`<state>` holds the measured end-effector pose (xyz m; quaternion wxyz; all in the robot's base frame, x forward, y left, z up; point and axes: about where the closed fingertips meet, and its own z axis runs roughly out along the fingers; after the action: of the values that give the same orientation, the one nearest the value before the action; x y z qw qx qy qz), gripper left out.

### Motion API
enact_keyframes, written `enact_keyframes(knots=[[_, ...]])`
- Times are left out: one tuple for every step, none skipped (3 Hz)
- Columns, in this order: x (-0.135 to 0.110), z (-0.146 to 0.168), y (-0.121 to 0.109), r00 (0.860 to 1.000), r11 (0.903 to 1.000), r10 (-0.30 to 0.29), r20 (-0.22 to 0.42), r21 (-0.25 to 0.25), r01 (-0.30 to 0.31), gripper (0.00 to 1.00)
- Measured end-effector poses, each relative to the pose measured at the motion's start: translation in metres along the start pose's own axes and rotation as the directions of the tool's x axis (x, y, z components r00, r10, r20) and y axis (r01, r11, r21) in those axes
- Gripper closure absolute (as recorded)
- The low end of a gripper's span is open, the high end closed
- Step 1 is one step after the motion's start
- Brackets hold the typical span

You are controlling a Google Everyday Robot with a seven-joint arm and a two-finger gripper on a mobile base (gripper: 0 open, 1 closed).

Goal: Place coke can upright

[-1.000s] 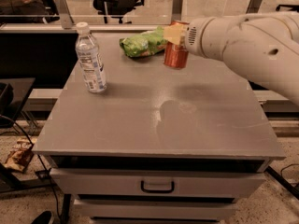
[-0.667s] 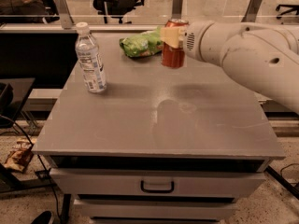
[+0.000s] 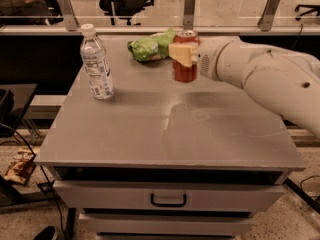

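- You see the can [image 3: 185,73] held upright near the far edge of the table [image 3: 170,129], just right of the middle.
- Its body is red-orange, with a silver rim and lid at the top. The lettering is mostly hidden behind a finger.
- Your gripper [image 3: 184,54] reaches in from the right and is clamped around the can's upper half. One pale yellow finger [image 3: 180,53] lies across the side facing you.
- The can's base hangs above the table.
- The white arm [image 3: 260,74] stretches from the right edge to the can.
- A green bag [image 3: 149,47] lies just beside the can, on its left and slightly behind it.
- A clear bottle [image 3: 96,64] stands upright well to the left. It is taller than the can.
- A drawer with a dark handle [image 3: 168,200] sits below the tabletop.
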<state>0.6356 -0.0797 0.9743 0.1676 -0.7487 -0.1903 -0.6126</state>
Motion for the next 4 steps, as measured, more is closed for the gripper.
enact_keyframes(knots=[[-0.017, -0.012, 0.003, 0.993, 0.9928, -0.119, -0.006, 0.012, 0.119, 1.00], [-0.036, -0.018, 0.007, 0.981, 0.9808, -0.195, -0.024, 0.007, 0.195, 1.00], [-0.048, -0.018, 0.010, 0.977, 0.9781, -0.208, -0.054, -0.003, 0.208, 1.00], [-0.050, -0.016, 0.011, 0.981, 0.9844, -0.175, -0.085, -0.006, 0.176, 1.00]])
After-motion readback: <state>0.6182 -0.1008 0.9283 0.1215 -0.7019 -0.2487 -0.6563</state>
